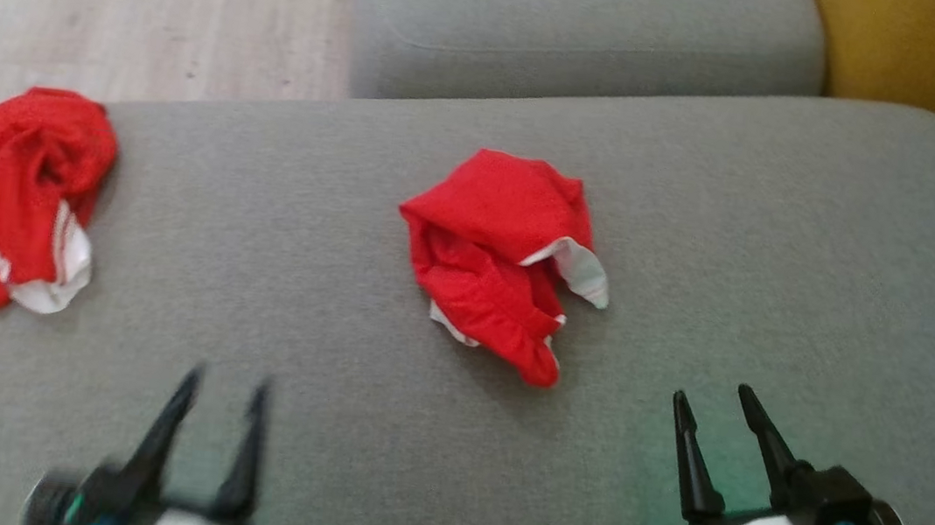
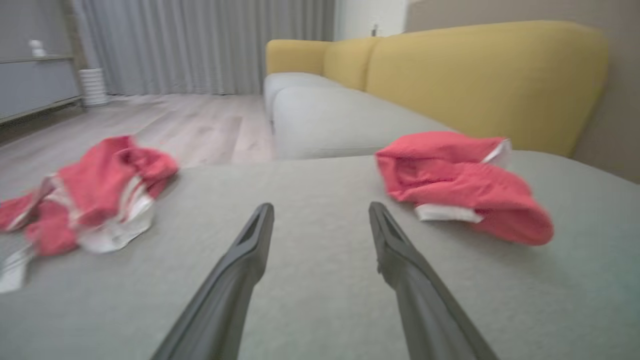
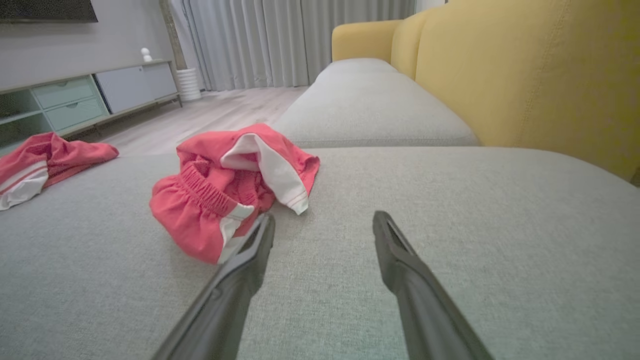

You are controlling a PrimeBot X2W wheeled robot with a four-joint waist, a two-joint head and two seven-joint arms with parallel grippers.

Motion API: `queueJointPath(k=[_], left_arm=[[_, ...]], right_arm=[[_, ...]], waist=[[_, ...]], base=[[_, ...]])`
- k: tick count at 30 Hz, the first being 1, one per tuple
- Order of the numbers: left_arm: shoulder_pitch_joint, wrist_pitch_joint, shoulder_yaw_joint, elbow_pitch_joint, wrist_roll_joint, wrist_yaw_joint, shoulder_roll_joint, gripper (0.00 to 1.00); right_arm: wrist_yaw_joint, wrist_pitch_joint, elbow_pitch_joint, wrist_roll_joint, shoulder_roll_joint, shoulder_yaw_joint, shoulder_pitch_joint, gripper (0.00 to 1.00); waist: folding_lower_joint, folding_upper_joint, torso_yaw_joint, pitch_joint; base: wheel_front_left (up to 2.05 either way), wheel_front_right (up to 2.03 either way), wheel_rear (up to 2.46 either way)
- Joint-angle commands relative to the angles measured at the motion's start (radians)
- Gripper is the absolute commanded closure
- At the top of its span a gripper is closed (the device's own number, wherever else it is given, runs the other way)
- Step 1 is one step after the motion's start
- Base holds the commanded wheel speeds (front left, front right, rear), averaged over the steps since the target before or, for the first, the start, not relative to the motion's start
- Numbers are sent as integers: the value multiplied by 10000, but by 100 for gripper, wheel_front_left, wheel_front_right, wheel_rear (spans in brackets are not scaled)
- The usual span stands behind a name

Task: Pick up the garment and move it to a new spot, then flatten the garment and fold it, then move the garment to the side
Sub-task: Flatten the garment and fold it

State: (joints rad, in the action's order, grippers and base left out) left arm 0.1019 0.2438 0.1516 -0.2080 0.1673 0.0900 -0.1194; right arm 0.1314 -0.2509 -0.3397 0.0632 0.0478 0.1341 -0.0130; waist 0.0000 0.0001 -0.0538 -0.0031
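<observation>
Right wrist view shows my right hand (image 3: 324, 220) wide and empty, the soft, light, crumpled garment (image 3: 230, 185) near, ahead-left of it; I'd pinch its elastic waistband (image 3: 207, 194).

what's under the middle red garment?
The middle red garment lies on the grey sofa cushion, white lining showing at its folds. Whatever is beneath the cloth is covered.

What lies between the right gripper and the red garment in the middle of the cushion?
Nothing visible: only bare grey cushion separates the open right gripper from the middle red garment, ahead to its left. The other red garment lies at the cushion's left edge.
</observation>
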Motion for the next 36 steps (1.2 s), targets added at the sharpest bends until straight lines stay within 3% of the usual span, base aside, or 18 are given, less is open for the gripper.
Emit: queueJointPath(k=[1, 10, 15, 21, 36], left_arm=[[-1052, -87, -65, 457, -142, 59, -20, 0], [-4349, -2411, 2602, -29, -366, 390, 114, 0], [-5778, -3708, 3559, -1006, -53, 401, 432, 0], [-6711, -4533, 4525, -2248, 151, 404, 609, 0], [-7041, -5622, 4807, -4264, 127, 245, 267, 2]], right_arm=[[-7, -109, 359, 88, 25, 295, 534, 0], [-7, -109, 728, 327, 25, 697, 974, 0], [-7, -109, 775, 387, 24, 853, 1152, 0], [-7, -109, 791, 498, 24, 956, 1301, 0], [-7, -109, 818, 695, 24, 890, 1235, 0]], waist=[[0, -1, -236, 126], [0, -1, -1134, 990], [0, -1, -1555, 1358], [0, -1, -1975, 1506], [0, -1, -2034, 1475]], base=[[0, 0, 0], [0, 0, 0], [0, 0, 0], [0, 0, 0], [0, 0, 0]])
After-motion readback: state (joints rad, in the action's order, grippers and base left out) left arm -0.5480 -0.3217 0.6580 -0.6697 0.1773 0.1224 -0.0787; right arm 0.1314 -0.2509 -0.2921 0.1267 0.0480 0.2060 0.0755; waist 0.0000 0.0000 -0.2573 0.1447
